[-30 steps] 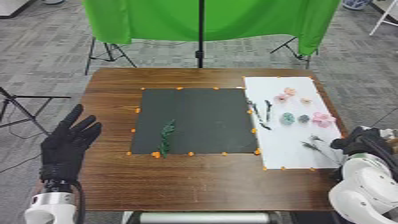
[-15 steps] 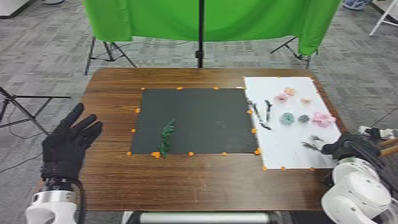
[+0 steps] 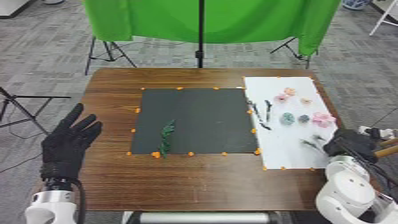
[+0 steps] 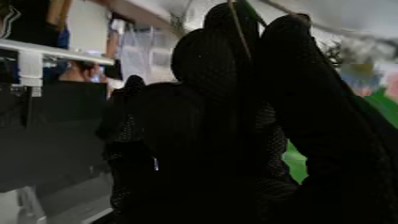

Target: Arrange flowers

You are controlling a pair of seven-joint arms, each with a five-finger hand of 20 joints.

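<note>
Left robot hand (image 3: 67, 142): open, fingers straight and spread, raised at the left side of the brown worktop (image 3: 200, 182), holding nothing. Right robot hand (image 3: 353, 145): at the right edge of the white sheet (image 3: 282, 150), just beside the grey feathery stems (image 3: 311, 145). Right wrist view: a thin stem (image 4: 238, 25) runs across the upper part of the right robot hand (image 4: 213, 125); can't tell how far open that one is, or whether it has hold of the stem. Green sprig (image 3: 167, 134) lies on the dark mat (image 3: 200, 112), left half, roughly lengthwise, lower end at the mat's near edge. Rest of the flower parts are on the white sheet. Two dark twigs (image 3: 268, 109) side by side along its left edge, next to the mat. Far part: peach flower (image 3: 290, 91), small pink flower (image 3: 282, 98) right by it, pale peach flower (image 3: 306, 101) to their right. Nearer, in a row left to right: teal flower (image 3: 287, 119), grey-blue flower (image 3: 304, 119), larger pink flower (image 3: 323, 120). Feathery stems sit nearer than that row. Orange markers (image 3: 190, 154) dot the edges of mat and sheet. Green cloth (image 3: 253, 20) hangs behind the worktop, dark upright pole (image 3: 200, 54) in front of it.
</note>
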